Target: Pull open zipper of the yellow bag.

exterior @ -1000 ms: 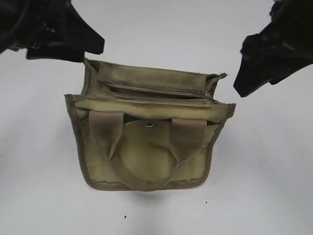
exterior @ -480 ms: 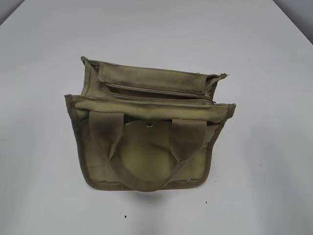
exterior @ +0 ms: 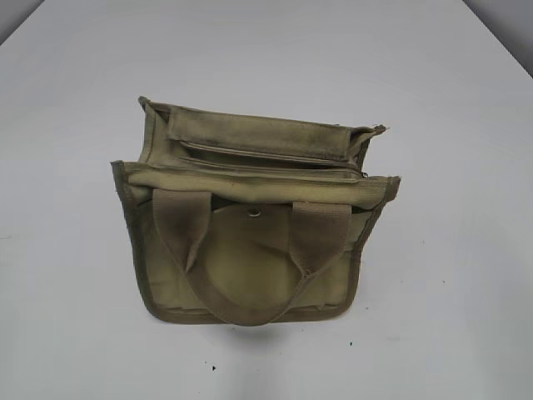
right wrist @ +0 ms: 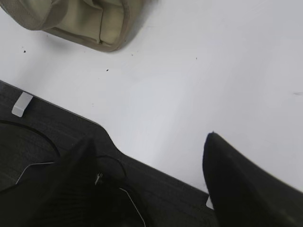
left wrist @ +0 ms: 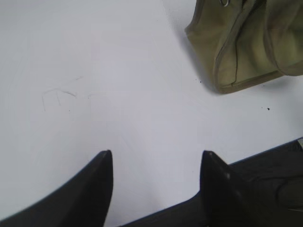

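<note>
1. Canvas of the yellow bag (exterior: pixel 250 275) is seen standing near the middle of the white desk (exterior: pixel 75 333), its handles (exterior: pixel 250 308) drooped over the near face.
2. Its long axis is laid left to right, and the zipper (exterior: pixel 275 172) is run along that axis across the top.
3. The left tool (left wrist: pixel 156 163) is held with its fingers apart over bare desk, away from the bag.
4. The right tool (right wrist: pixel 151 156) is likewise spread, nothing gripped.

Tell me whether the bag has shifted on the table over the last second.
No. The yellow bag sits at the same spot against the table specks.
</note>
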{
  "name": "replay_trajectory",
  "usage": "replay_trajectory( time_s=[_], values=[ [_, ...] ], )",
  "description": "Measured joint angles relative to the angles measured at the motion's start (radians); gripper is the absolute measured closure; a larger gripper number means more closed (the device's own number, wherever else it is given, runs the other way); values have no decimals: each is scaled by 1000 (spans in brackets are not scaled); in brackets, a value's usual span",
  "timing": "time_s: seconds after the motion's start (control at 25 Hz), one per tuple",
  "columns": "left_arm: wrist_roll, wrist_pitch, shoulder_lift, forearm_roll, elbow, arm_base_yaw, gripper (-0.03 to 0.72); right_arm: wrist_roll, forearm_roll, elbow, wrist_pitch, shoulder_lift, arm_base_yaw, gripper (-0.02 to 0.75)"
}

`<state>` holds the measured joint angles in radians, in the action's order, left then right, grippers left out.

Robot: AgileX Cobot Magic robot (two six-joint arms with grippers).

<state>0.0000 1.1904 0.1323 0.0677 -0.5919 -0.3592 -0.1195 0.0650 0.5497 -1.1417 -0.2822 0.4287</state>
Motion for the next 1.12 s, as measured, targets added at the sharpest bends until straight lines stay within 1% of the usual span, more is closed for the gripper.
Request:
replay_trajectory(
  time_s=[0.12, 0.2, 0.4, 0.44, 0.6, 1.12],
  values=[
    [0, -3, -115, 0, 25, 0, 235, 0, 0, -43, 33, 61, 0, 197],
    [0, -9, -138, 0, 27, 0, 235, -3, 1, -62, 40, 76, 0, 197],
    [0, -110, -123, -58, 59, 0, 235, -8, 2, -63, 44, 78, 0, 197],
    [0, -117, -120, -56, 68, 0, 235, -8, 1, -63, 44, 78, 0, 197],
    [0, -123, -116, -68, 74, 0, 236, -8, 2, -63, 44, 78, 0, 197],
    [0, -128, -115, -68, 74, 0, 288, -9, 4, -63, 44, 78, 0, 197]
  ],
)
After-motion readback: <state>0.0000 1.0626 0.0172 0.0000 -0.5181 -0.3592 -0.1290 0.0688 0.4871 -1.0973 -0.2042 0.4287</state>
